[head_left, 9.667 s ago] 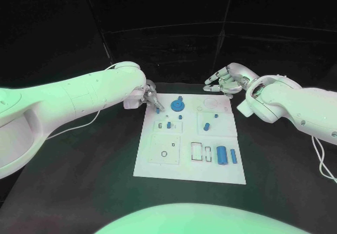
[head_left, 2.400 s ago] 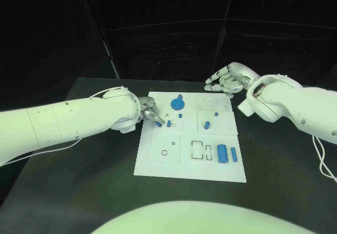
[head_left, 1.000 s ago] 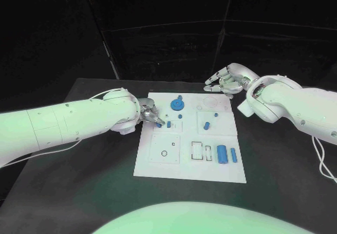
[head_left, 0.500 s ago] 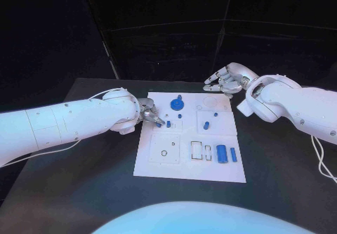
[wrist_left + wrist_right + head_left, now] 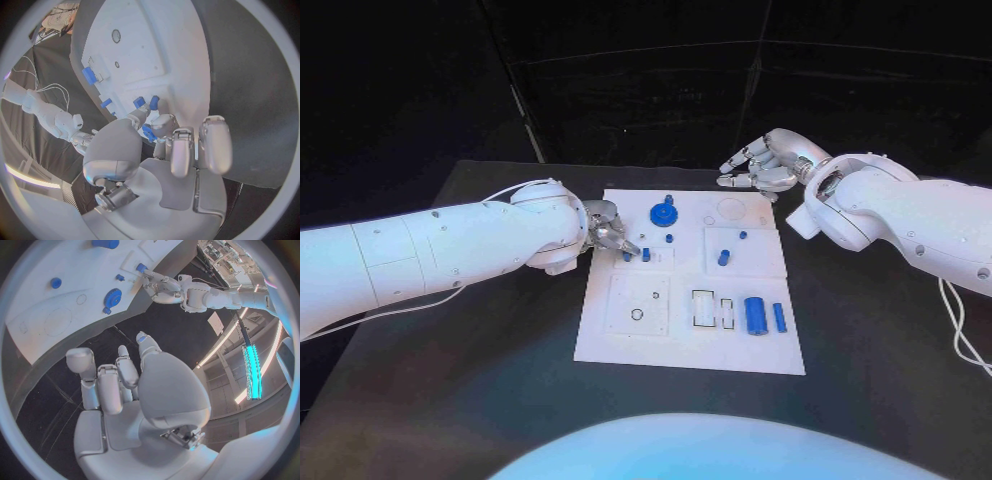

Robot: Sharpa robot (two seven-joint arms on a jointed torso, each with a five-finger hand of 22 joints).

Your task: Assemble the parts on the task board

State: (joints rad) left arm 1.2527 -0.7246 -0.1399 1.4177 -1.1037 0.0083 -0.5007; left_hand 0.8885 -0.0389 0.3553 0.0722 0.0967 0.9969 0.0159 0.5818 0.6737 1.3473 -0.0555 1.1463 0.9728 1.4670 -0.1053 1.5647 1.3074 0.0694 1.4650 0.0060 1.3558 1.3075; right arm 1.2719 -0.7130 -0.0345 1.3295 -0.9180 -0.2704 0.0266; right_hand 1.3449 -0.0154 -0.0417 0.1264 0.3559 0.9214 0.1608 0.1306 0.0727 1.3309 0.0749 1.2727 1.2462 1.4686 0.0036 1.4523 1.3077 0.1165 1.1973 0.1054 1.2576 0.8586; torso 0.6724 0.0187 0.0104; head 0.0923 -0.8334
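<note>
Left hand [image 5: 607, 233] pinches a small blue part [image 5: 148, 133] at the board's [image 5: 646, 345] upper-left slots, barely moved lately, so seating's probably underway. Right hand [image 5: 764, 167] idles, fingers curled, holding nothing.

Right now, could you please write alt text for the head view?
The left robot hand holds a small blue part at the left edge of the white task board on a black table. The right robot hand hovers empty beyond the board's far right corner.
</note>
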